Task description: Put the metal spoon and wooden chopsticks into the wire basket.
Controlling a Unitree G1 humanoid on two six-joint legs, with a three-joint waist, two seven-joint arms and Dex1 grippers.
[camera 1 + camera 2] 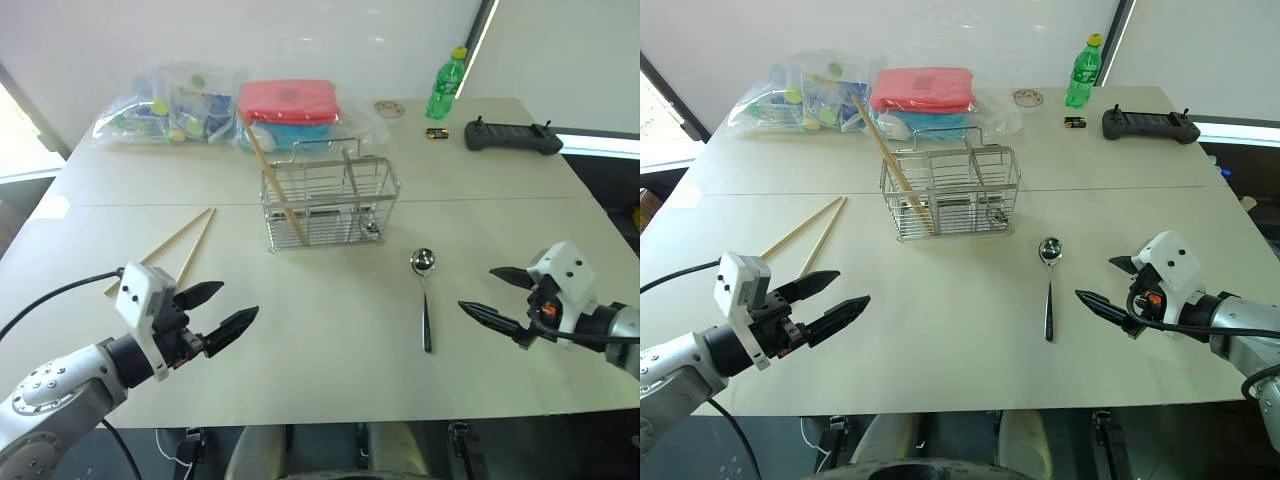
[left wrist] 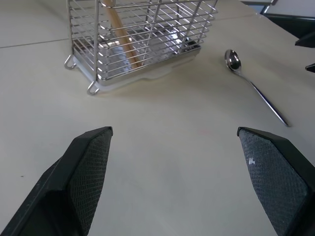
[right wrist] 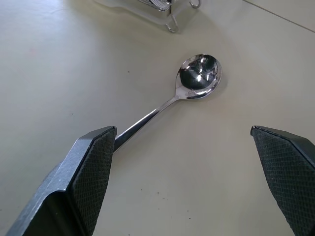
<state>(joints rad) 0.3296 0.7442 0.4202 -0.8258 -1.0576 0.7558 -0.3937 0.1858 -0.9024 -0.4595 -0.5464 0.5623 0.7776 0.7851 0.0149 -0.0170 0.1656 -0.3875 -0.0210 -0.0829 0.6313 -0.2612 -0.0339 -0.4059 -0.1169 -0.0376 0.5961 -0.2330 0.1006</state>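
Spoon [image 1: 424, 296] lay flat on the table [image 1: 330, 370] just right of the basket [image 1: 330, 205], which held one leaning chopstick [image 1: 270, 175], two more chopsticks [image 1: 175, 248] lay left, and both the left gripper [image 1: 222, 310] and right gripper [image 1: 500, 297] hovered spread and empty.

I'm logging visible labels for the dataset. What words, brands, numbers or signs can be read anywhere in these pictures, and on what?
No text can be read.
green bottle: it has a label, too small to read.
clear bags: printing on the packets inside, too blurred to read.
small dark object beside the bottle: yellow marking, unreadable.
black controller, red-lidded boxes, wire basket, metal spoon: no lettering visible.
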